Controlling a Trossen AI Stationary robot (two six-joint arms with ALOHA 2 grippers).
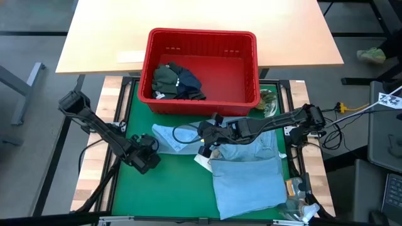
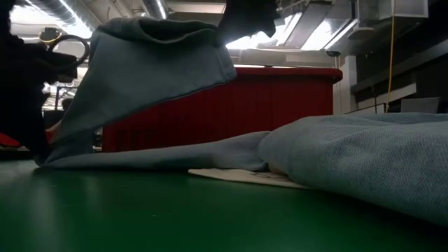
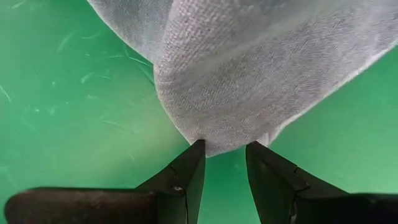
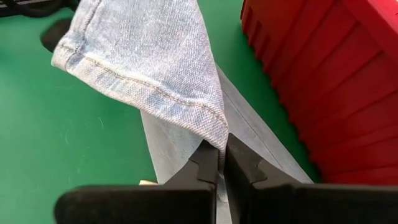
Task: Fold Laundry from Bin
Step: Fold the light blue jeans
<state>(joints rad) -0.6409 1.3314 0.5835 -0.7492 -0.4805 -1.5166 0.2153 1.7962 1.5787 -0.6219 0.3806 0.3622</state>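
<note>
laundry: one blue shirt (image 1: pixel 248 172) pinched by the right tool, perhaps two garments (image 1: pixel 176 81) binned

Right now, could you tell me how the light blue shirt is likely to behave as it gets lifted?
Probably floppy: the light blue shirt drapes down from the right tool, shut on its hem. It will likely sag and trail, since much of it lies bunched on the green mat. It seems light; the left tool is part open at a corner.

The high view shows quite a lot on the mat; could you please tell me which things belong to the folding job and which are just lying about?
Job:
light blue shirt, pinched by right gripper
red bin
dark garments inside it

Lying about:
white paper under the shirt
clutter at the mat's corner
</note>
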